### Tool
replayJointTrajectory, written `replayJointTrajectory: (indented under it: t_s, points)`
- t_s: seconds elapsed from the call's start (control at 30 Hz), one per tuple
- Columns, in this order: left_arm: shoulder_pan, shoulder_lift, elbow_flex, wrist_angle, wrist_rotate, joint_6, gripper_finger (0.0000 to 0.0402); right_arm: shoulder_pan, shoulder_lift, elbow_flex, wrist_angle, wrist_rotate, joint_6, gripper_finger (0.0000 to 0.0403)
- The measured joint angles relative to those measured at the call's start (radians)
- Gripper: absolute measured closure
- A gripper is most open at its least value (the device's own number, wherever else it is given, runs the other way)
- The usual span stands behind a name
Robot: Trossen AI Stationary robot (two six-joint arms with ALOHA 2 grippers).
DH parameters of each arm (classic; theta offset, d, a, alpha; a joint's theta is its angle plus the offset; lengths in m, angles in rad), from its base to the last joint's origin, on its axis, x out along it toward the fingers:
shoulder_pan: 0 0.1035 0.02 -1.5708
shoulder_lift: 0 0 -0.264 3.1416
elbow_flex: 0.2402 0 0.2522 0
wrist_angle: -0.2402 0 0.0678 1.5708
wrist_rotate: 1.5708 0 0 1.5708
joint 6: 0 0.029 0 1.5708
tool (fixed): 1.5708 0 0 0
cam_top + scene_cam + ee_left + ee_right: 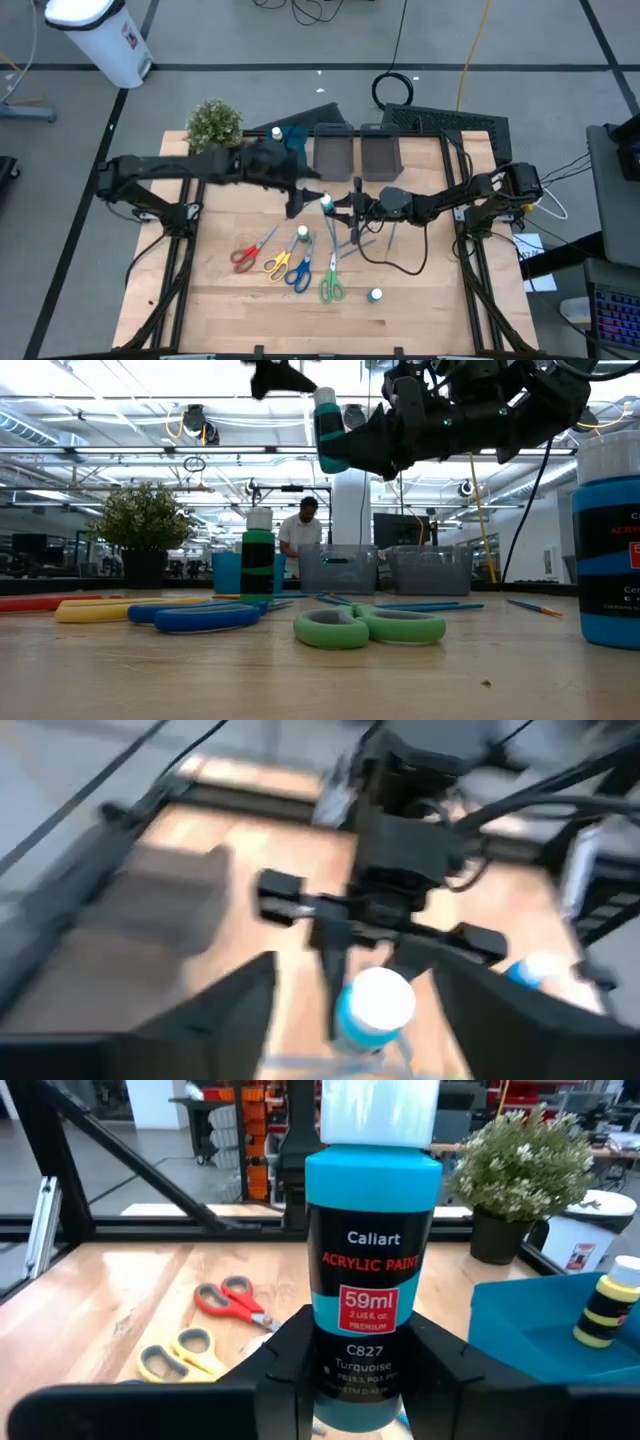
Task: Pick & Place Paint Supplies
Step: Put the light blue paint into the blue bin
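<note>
Wooden planks make up my table (pixel 230 300), which sits on a grey floor with a white bin (pixel 100 35) at the upper left of the high frame. Left of centre at the table's far edge stands the potted plant (pixel 214 123), and my left arm reaches across just below it; my left gripper (pixel 297 203) hovers close to the held bottle, its fingers (pixel 225 1010) spread wide and empty on either side of the white cap. Lower down on the planks lie the red scissors (pixel 245 256), then the yellow scissors (pixel 279 263), the blue scissors (pixel 299 274) and the green scissors (pixel 331 288), with a green bottle (pixel 302 236) standing just above the blue pair. At mid-frame my right gripper (pixel 345 208) is clamped on the turquoise paint bottle (pixel 372 1270), held upright in the air above the table, its label reading Caliart acrylic paint. Thin brushes (pixel 352 240) lie under that gripper. Above centre sit the blue bin (pixel 293 140) holding a white-capped bottle (pixel 610 1310), then two grey bins (pixel 357 152) side by side. Toward the lower right stands a lone blue bottle (pixel 376 296). Beyond the bins, in the low view, a person (pixel 300 530) stands in the room.
</note>
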Motion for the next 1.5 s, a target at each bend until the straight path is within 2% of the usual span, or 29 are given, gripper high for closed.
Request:
replayJointTrajectory:
  t_s: [0.07, 0.17, 0.27, 0.37, 0.6, 1.1, 1.23, 1.5]
  points:
    - [-0.007, 0.064, 0.166, -0.243, -0.021, 0.003, 0.0057, 0.0, 0.0, 0.0, -0.002, 0.001, 0.0, 0.0311]
    - [-0.02, 0.155, 0.378, -0.439, -0.025, 0.042, 0.0014, 0.0, 0.0, 0.0, 0.002, 0.001, 0.001, 0.0312]
    - [-0.034, 0.236, 0.519, -0.559, -0.033, 0.08, 0.0016, 0.0, 0.0, 0.0, -0.013, 0.001, 0.002, 0.0312]
    - [-0.048, 0.322, 0.584, -0.603, -0.028, 0.116, 0.0035, 0.0, 0.0, 0.0, -0.028, 0.002, 0.002, 0.0312]
    - [-0.051, 0.399, 0.603, -0.589, -0.014, 0.148, 0.0061, 0.0, 0.0, 0.0, -0.048, 0.003, 0.0, 0.0312]
    - [0.004, 0.446, 0.599, -0.662, 0.01, 0.142, 0.0062, -0.001, 0.0, 0.0, -0.06, 0.004, -0.018, 0.0312]
    - [0.004, 0.447, 0.599, -0.675, 0.032, 0.193, 0.0064, -0.001, 0.0, 0.0, -0.062, 0.003, -0.027, 0.0312]
    - [-0.001, 0.447, 0.599, -0.675, 0.103, 0.224, 0.0117, -0.001, 0.0, 0.0, -0.062, 0.003, -0.027, 0.0312]
